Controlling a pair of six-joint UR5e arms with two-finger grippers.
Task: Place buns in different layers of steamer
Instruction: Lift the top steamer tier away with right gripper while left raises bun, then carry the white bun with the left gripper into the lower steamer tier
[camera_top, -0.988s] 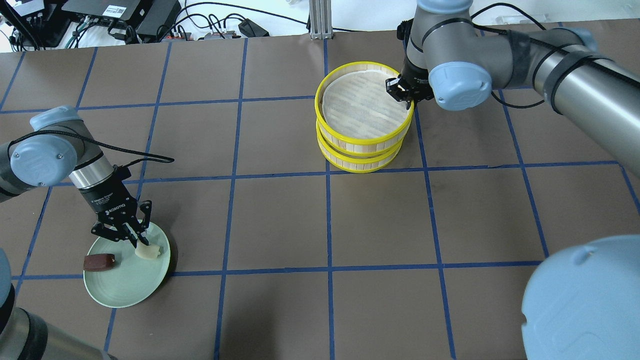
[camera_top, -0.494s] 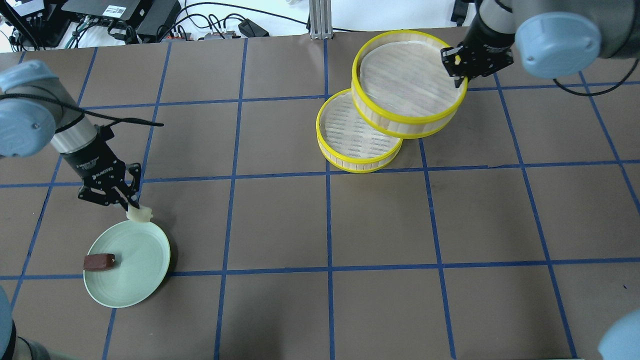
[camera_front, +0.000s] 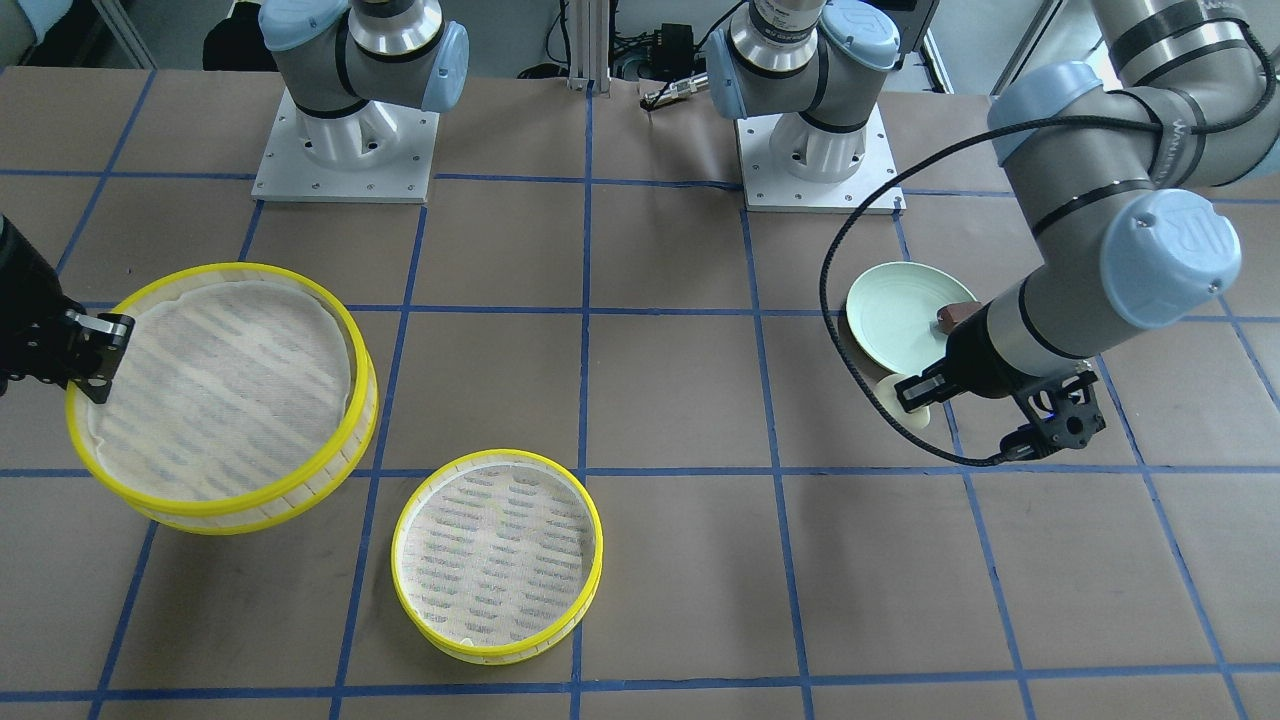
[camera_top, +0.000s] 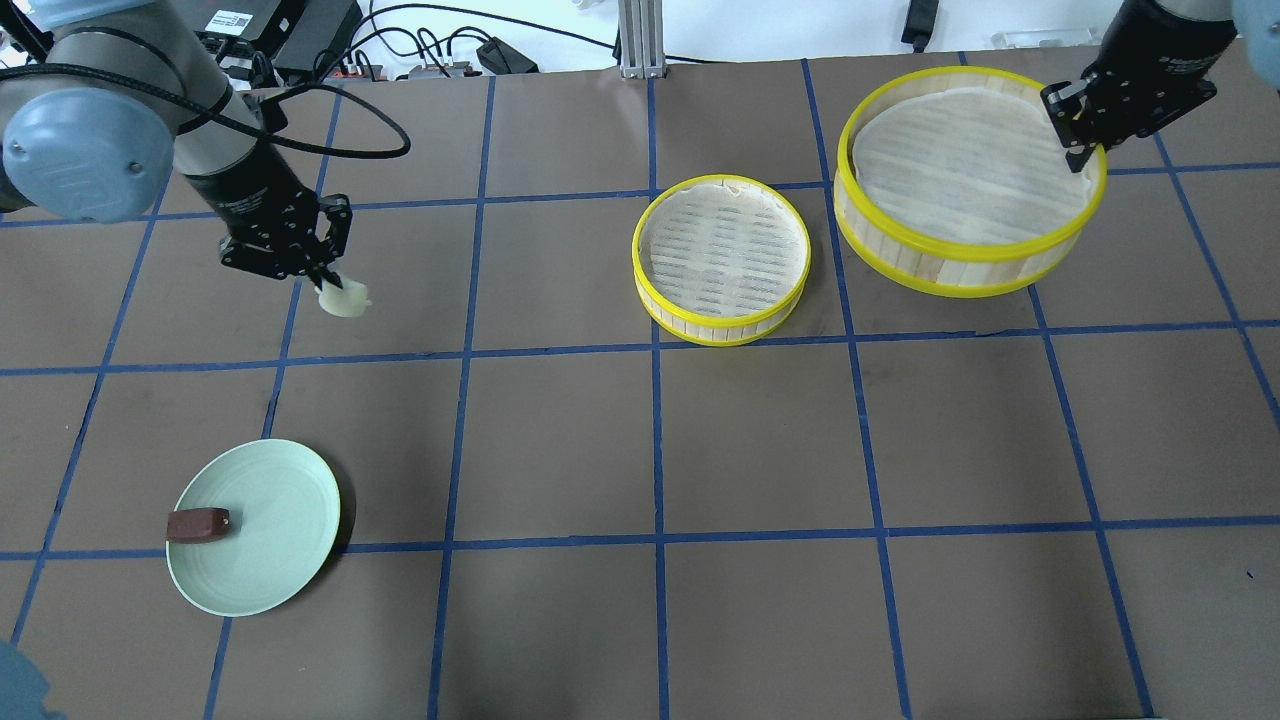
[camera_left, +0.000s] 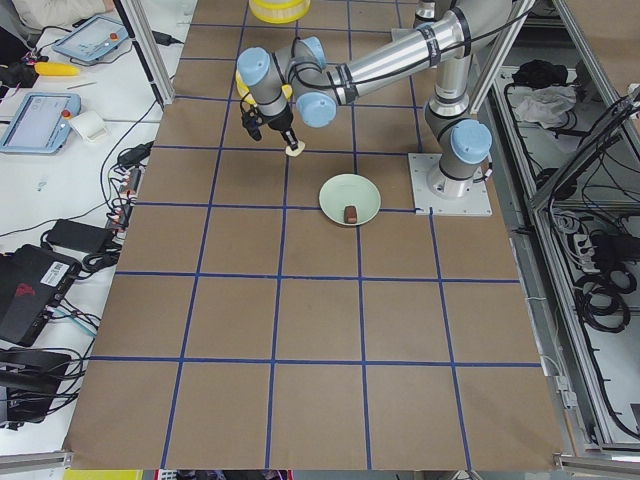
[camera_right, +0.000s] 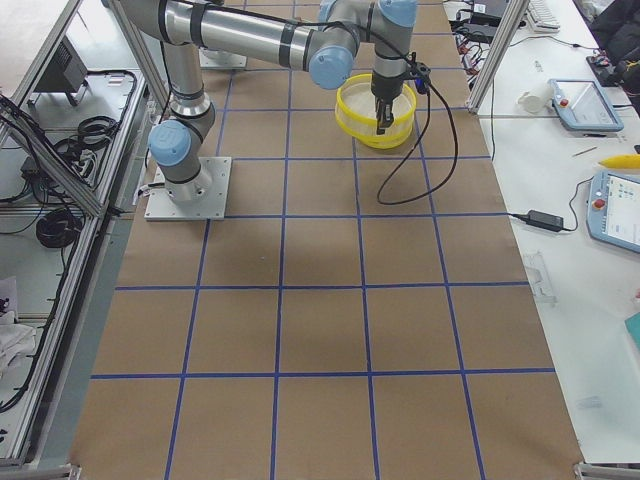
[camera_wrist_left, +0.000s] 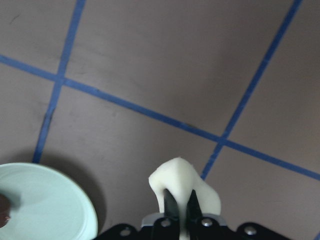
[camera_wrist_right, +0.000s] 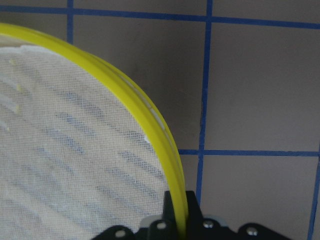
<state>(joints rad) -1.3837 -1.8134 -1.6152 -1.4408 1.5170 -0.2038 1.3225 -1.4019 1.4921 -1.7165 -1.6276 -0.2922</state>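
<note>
– Top tray (camera_top: 960, 283) off now?
– Yes — right gripper (camera_top: 1083, 150) clamps its rim, clear of the bottom tray (camera_top: 720, 325), so that's loadable. Left gripper (camera_top: 322, 282) pinches the cream bun (camera_top: 343, 301), lifted off the plate (camera_top: 280, 560).

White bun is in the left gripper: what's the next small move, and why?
Probably carry the white bun toward the steamer tray on the table: the left gripper grips it, and the right gripper holds the other tray aside, leaving this one open and empty.
</note>
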